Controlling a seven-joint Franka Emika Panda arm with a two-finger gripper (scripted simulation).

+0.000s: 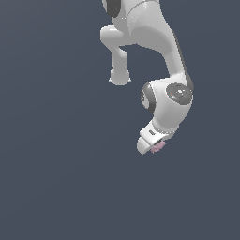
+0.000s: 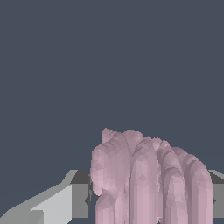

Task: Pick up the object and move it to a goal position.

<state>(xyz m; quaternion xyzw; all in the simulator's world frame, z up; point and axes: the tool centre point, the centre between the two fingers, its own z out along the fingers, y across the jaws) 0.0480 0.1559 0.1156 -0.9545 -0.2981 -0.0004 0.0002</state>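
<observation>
Pink bumpy object (image 2: pixel 148 179) at the lower right of the wrist view, lodged between grey fingers (image 2: pixel 78 194).
Seen from outside: tucked at the white gripper (image 1: pixel 157 146) tip, fingers pinching it, arm bent over plain dark-blue ground (image 1: pixel 56 178).

We see a simulated environment, not a real room: a uniform slate-blue backdrop fills both views, and the white arm (image 1: pixel 159 56) and pink lump (image 2: pixel 148 179) show flat, faceted rendered shading without any texture.
</observation>
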